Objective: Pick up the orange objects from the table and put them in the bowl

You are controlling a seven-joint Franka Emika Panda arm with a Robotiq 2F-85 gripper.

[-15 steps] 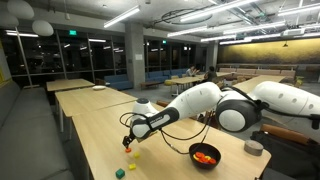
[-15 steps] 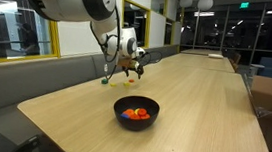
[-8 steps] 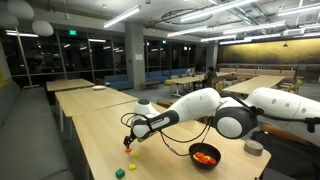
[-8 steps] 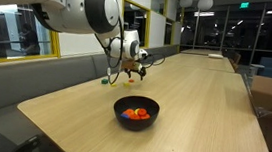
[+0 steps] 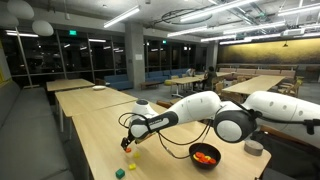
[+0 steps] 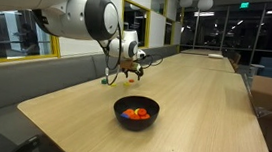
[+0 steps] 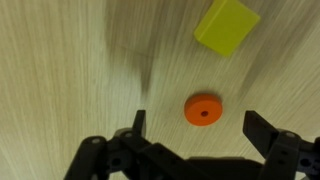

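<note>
In the wrist view a small orange disc with a centre hole [image 7: 203,110] lies flat on the pale wood table [image 7: 70,70]. My gripper [image 7: 197,128] hangs open above it, the disc lying between the two black fingers and touching neither. In both exterior views the gripper [image 5: 129,143] [image 6: 128,73] hovers low over the table. The black bowl [image 5: 205,155] [image 6: 135,112] stands apart from it and holds several orange pieces [image 6: 137,113].
A yellow block [image 7: 228,24] lies just beyond the disc. A yellow piece [image 5: 131,155] and a green piece [image 5: 119,172] lie near the table's front edge. A grey round container [image 5: 255,147] stands behind the arm. Other tables stand behind.
The arm has shifted slightly; the gripper has stayed low over the table near the small pieces. The bowl has not moved.
</note>
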